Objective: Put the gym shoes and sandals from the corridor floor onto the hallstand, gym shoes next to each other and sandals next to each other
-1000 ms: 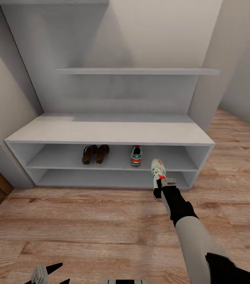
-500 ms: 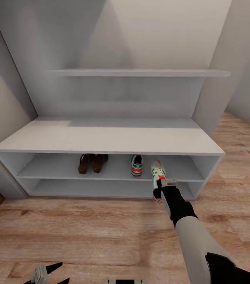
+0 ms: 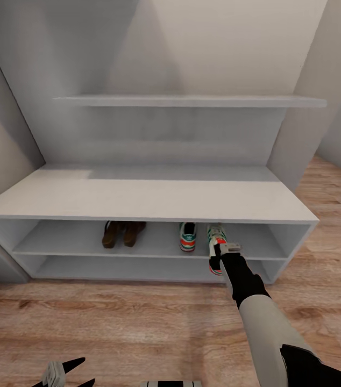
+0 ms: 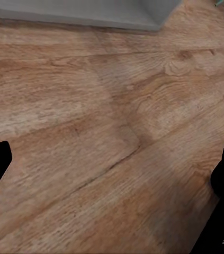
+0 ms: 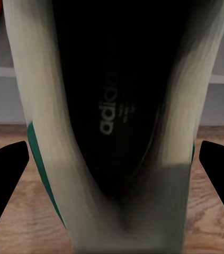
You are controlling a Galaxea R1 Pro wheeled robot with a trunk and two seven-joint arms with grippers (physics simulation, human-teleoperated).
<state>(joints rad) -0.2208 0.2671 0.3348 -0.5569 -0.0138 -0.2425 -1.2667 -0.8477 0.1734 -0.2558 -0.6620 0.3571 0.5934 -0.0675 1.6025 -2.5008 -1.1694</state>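
Note:
The hallstand point(image 3: 149, 196) stands close ahead. On its upper open tier the two dark-brown sandals point(image 3: 119, 234) lie side by side at the middle left. One gym shoe point(image 3: 187, 236) sits on the same tier to their right. My right gripper point(image 3: 225, 251) is shut on the heel of the second gym shoe point(image 3: 214, 239). That shoe's toe reaches in over the tier just right of the first shoe. In the right wrist view the held gym shoe point(image 5: 112, 121) shows its dark opening between my fingers point(image 5: 3, 180). My left gripper point(image 3: 65, 373) hangs open low over the corridor floor point(image 4: 90, 116).
A long floating shelf point(image 3: 192, 101) runs across the wall above the bench top. The lower tier point(image 3: 122, 267) of the hallstand holds nothing. Wood-grain floor point(image 3: 111, 322) spreads in front, and more of it extends past the unit's right end point(image 3: 337, 199).
The whole head view has drawn closer to the hallstand, so the camera moved. The held gym shoe has gone forward, its toe now over the upper tier beside the other shoe.

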